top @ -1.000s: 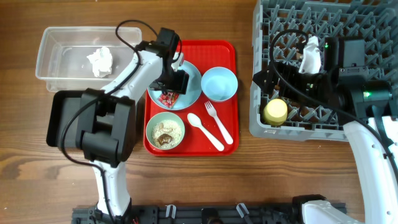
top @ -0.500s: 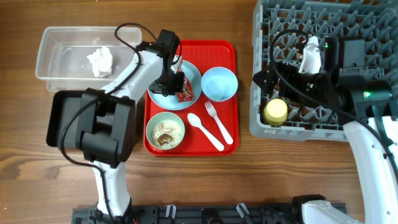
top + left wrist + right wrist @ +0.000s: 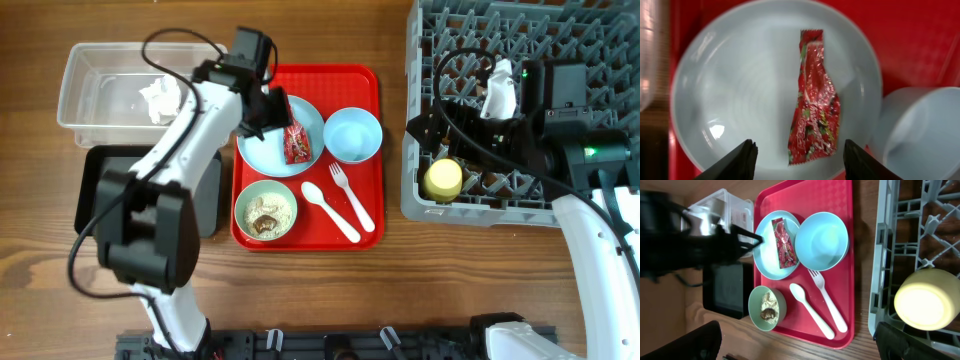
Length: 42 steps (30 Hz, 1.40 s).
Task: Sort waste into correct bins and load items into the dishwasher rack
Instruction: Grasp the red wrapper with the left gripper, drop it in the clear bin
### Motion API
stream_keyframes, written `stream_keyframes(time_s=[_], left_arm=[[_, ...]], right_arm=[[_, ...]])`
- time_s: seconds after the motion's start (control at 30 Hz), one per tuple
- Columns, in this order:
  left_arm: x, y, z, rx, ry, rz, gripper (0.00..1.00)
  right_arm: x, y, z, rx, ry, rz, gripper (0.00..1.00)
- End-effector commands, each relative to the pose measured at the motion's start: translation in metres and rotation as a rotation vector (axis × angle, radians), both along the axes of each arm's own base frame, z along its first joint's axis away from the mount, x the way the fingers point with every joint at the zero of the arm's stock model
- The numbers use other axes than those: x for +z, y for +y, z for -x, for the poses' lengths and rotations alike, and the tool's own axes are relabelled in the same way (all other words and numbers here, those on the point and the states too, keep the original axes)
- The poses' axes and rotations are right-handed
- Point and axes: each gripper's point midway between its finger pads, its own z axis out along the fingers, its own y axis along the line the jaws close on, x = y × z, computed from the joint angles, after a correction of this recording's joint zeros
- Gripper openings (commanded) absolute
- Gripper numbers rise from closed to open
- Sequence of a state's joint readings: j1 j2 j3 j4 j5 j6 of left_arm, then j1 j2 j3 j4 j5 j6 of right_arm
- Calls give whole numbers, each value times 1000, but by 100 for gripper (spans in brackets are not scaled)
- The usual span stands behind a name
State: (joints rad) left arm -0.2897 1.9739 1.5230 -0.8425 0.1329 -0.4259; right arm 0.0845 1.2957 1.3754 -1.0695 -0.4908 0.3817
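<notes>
The red wrapper (image 3: 812,100) lies flat on the pale blue plate (image 3: 740,100), far left on the red tray (image 3: 360,80), with the left hand (image 3: 799,150) hanging above it, released and empty. The right hand (image 3: 797,335), also released, hangs over the dishwasher rack (image 3: 590,40) near the yellow cup (image 3: 922,297).

The overhead camera is looking straight down on the whole table (image 3: 330,290), with the rack (image 3: 480,212) at right. The left wrist camera is looking down close over the plate (image 3: 740,100). The right wrist camera, sitting higher, is taking in the tray (image 3: 840,200) and the rack's edge. All three are sharing the plate.
</notes>
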Motion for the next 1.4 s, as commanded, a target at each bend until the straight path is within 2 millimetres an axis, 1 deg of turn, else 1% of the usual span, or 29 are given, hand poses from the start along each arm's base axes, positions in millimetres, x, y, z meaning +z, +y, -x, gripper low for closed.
stream_keyframes(time_s=[0.0,0.07,0.27,0.3,0.37,0.4,0.5,0.57,0.63,0.73,0.8,0.83,0.9,0.93,0.97,1.0,1.07,1.17,1.2,1.23,1.27,1.3,1.37], left_arm=[[-36,-7,11,11,88,15,57],[-43,-10,11,5,100,27,52],[-71,-18,15,-17,141,17,43],[-74,-20,16,-22,147,17,28],[-74,-21,16,-24,147,17,4],[-72,-21,15,-24,141,19,4],[-57,-16,8,-7,112,30,4],[-39,-8,2,11,82,39,4],[-15,-1,-5,30,39,52,4],[29,12,-15,59,-48,71,4],[65,31,-23,96,-146,54,4],[79,43,-25,121,-186,32,4],[99,74,-30,188,-255,-51,4],[105,91,-32,215,-284,-107,4],[106,104,-34,240,-296,-148,4],[107,122,-36,272,-305,-194,4],[98,145,-40,311,-293,-239,4],[78,172,-51,368,-272,-253,4],[74,177,-54,377,-270,-247,14],[70,179,-55,382,-266,-234,26],[70,179,-56,380,-264,-214,35],[71,175,-56,368,-264,-193,55],[80,163,-56,296,-277,-143,76]], right_arm=[[11,3,2,5,-20,-20,100],[11,3,2,5,-19,-20,100],[11,3,2,5,-19,-20,100],[11,3,2,5,-20,-20,100],[11,3,3,5,-18,-20,100],[11,3,3,5,-17,-20,100],[11,3,3,5,-17,-20,100],[11,3,3,5,-18,-20,100],[11,3,3,5,-17,-20,100],[11,3,3,5,-17,-20,100],[10,3,3,5,-15,-20,100],[10,3,4,5,-13,-20,100],[10,3,4,5,-12,-19,100],[10,3,4,5,-12,-20,100],[10,3,4,5,-13,-20,100],[10,3,3,5,-14,-20,100],[10,3,4,5,-13,-20,100],[10,3,4,5,-13,-20,100],[10,3,4,5,-13,-19,100],[10,3,4,5,-13,-20,100],[10,3,4,5,-13,-19,99],[10,3,4,5,-13,-19,100],[10,3,4,7,-14,-18,100]])
